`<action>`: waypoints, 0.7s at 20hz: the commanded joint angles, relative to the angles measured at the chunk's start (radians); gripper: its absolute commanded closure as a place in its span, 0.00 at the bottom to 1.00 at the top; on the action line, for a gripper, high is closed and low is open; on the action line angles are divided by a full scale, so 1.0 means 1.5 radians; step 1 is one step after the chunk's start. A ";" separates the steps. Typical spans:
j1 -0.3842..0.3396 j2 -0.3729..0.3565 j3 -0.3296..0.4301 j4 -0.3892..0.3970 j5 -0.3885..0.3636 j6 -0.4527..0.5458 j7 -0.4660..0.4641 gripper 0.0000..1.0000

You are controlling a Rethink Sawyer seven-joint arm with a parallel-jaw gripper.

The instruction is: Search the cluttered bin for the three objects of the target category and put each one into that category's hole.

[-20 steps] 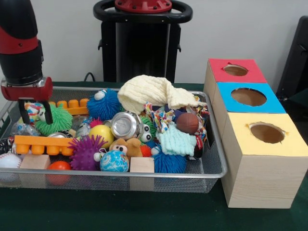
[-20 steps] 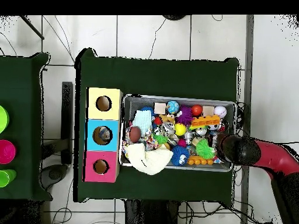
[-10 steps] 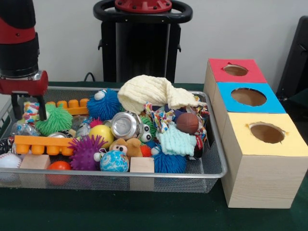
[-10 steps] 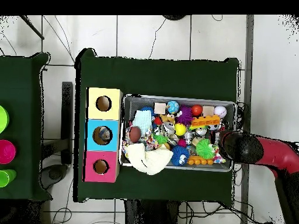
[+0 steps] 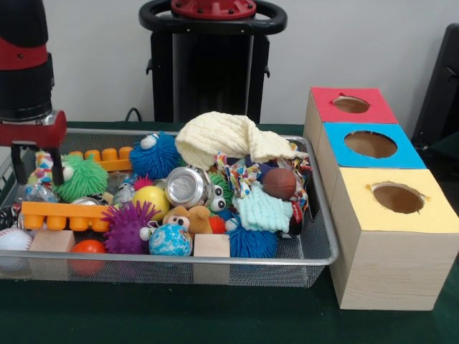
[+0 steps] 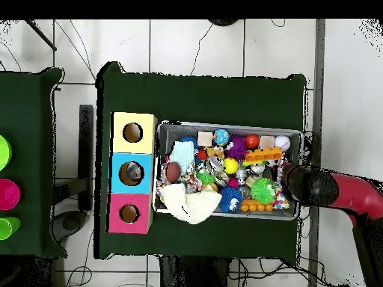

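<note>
The wire mesh bin [image 5: 215,262] is heaped with toys. A pale yellow cloth [image 5: 222,136] lies on top at the back, a light blue knit cloth [image 5: 262,208] and a patterned cloth [image 5: 240,172] near the middle. A silver can [image 5: 185,186] lies beside a yellow ball [image 5: 150,197]. My gripper [image 5: 37,170] hangs open over the bin's left end, its fingers either side of a small patterned cloth piece [image 5: 44,165], just left of the green spiky ball [image 5: 86,178]. In the overhead view the arm [image 6: 329,188] covers the gripper at the bin's [image 6: 224,125] right end.
Three wooden boxes with round holes stand to the right of the bin: red [image 5: 323,107], blue [image 5: 337,154], yellow [image 5: 358,208]. Spiky balls, wood blocks, an orange brick [image 5: 61,213], a brown ball [image 5: 280,183] and a baseball [image 5: 11,240] also fill the bin.
In the front view my gripper has shifted left towards the bin's end and risen a little, still open. Nothing in the bin has moved.
</note>
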State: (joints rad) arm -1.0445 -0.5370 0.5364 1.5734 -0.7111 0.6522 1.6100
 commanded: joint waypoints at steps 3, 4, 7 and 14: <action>-0.005 0.068 0.021 -0.037 -0.058 -0.029 -0.136 0.00; -0.012 0.081 0.020 -0.048 -0.063 -0.031 -0.146 0.00; -0.007 0.095 0.018 -0.065 -0.069 -0.032 -0.148 0.00; -0.006 0.109 0.017 -0.098 -0.071 -0.014 -0.168 0.00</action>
State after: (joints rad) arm -1.0466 -0.4510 0.5396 1.5085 -0.7113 0.6520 1.6100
